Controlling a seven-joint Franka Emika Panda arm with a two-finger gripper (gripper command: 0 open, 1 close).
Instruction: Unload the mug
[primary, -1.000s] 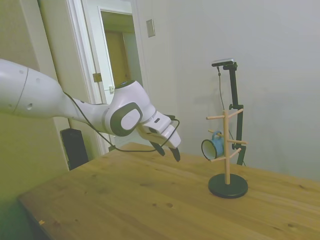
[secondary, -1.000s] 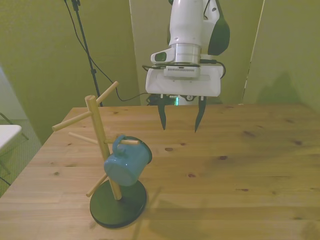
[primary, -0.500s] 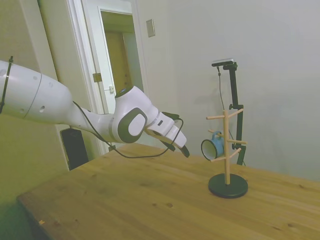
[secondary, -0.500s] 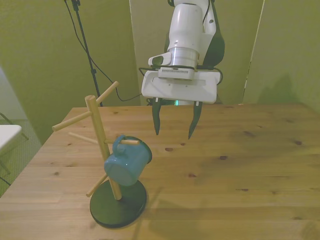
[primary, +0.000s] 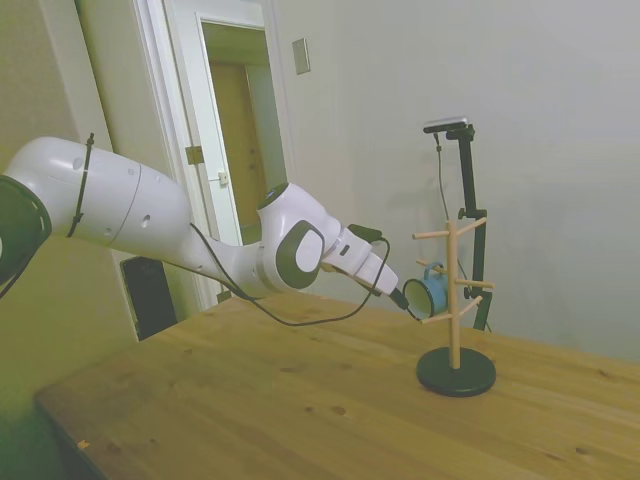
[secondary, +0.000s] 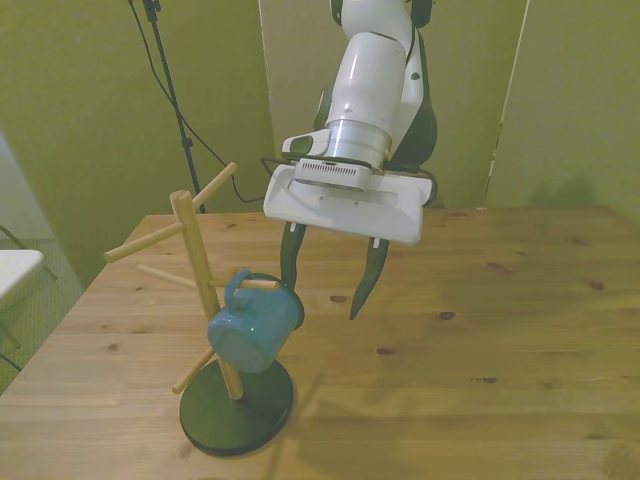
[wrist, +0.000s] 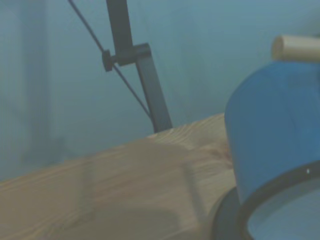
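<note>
Side view, from the left: white arm (primary: 150, 225) reaches in low over the wooden table (primary: 300, 400), a dark cable looping under the wrist. Gripper (primary: 404, 301) tips end just beside the mouth of the mug (primary: 426, 292); contact cannot be judged from this angle. Mug hangs by its loop handle from a peg of the wooden peg stand (primary: 455, 300), mouth tilted down toward the arm. Stand sits upright on a round dark base, toward the right end of the table. Behind the arm, an open doorway (primary: 235, 120) and a pale wall.

Front view, from the left: peg stand (secondary: 205, 290) near the table's corner on the front view's left, several pegs angled upward off a central post, dark disc base on the tabletop (secondary: 480, 340). Mug (secondary: 255, 322) hangs on a lower peg, handle looped over it, body tipped, blue outside facing the camera. Gripper (secondary: 324, 272) stands just to the mug's right, fingers spread wide apart and holding nothing. The finger (secondary: 292, 258) nearer the stand hangs close by the mug's upper edge; the other is well clear over bare table.

Wrist view: blurred. Mug (wrist: 272, 135) fills one side, blue wall, dark rim and pale inside visible, a wooden peg end (wrist: 295, 47) above it. Table (wrist: 100, 195) grain runs beyond.
</note>
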